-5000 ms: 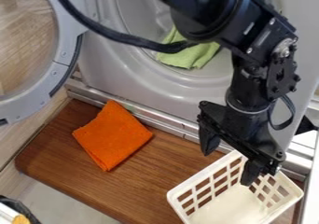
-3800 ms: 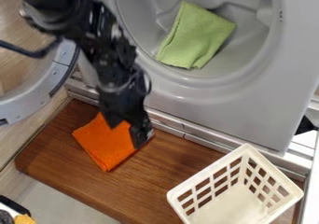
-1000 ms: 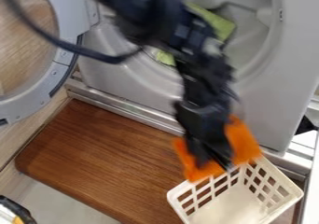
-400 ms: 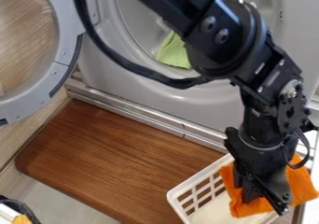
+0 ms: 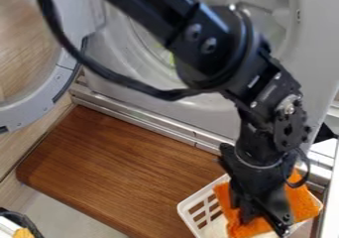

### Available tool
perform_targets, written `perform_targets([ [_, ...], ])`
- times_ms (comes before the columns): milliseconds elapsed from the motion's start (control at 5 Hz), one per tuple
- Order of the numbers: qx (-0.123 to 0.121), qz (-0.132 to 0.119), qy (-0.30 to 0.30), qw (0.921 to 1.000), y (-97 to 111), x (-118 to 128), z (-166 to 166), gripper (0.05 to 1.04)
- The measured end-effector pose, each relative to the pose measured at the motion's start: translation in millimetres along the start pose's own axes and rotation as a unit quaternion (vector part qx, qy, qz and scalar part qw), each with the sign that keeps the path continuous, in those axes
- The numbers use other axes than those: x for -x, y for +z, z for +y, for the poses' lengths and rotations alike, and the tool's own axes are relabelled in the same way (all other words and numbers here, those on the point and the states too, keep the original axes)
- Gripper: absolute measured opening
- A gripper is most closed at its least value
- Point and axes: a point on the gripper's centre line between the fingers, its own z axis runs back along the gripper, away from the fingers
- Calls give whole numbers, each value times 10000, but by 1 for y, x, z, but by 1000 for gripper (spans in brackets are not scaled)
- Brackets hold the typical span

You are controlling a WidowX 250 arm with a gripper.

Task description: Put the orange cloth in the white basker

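Right at the white basket point(image 5: 201, 192), the orange cloth point(image 5: 303, 202) lies over its opening, showing on both sides of the black tool point(image 5: 263, 226). Whether the tool grips it or has let go, one cannot tell. The basket stands on the brown wooden worktop point(image 5: 119, 167), below a grey machine point(image 5: 159, 102) with its round door point(image 5: 47, 90) swung open.
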Motion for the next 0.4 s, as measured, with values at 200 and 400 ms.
perform_targets([
  [200, 21, -28, 34, 10000, 2, 0, 3, 301],
  [400, 51, 18, 112, 9999, 2, 2, 6, 622],
])
